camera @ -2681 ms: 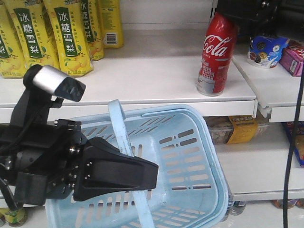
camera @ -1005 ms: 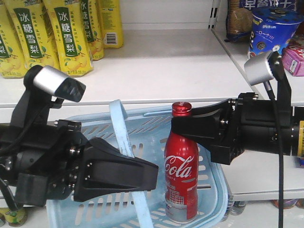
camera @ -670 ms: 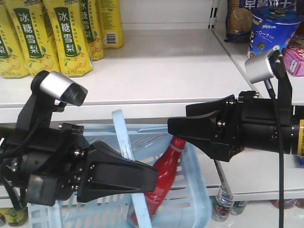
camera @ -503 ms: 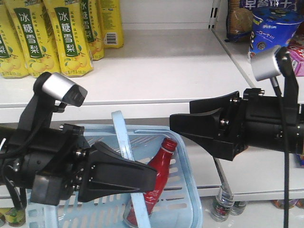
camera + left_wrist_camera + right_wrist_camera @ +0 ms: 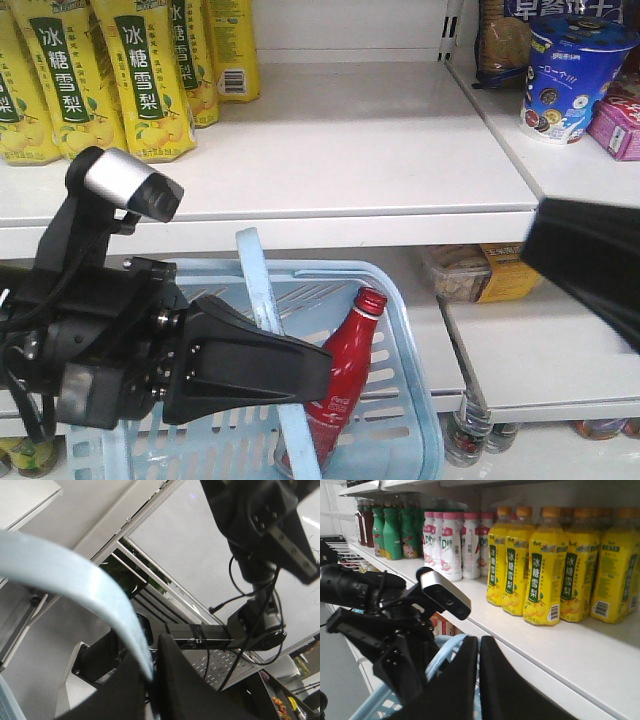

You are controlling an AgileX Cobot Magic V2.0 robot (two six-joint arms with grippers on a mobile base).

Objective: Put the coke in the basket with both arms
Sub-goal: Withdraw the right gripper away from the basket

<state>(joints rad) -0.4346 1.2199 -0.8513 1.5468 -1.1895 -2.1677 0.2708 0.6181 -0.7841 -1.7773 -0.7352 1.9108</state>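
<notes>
From the front view, we are seeing the coke leaning inside the basket, its red cap tipped toward one o'clock and its base hidden low behind the strap handle. The bottle is lying against the far right part of the basket, near the slotted wall.

The left gripper is reaching in from nine o'clock, and its fingers are pinching the strap handle between them; the left wrist view is showing the same pale blue strap running down into the narrow slit between the two dark fingers. A silver-grey camera block is sitting above that arm at about eleven o'clock from the gripper.

The right arm is appearing only as a blurred dark shape at three o'clock in the front view, well apart from the coke. In the right wrist view, the right gripper is showing its fingers pressed together with nothing between them.

Yellow bottles are standing on the white shelf at twelve o'clock above the basket.
</notes>
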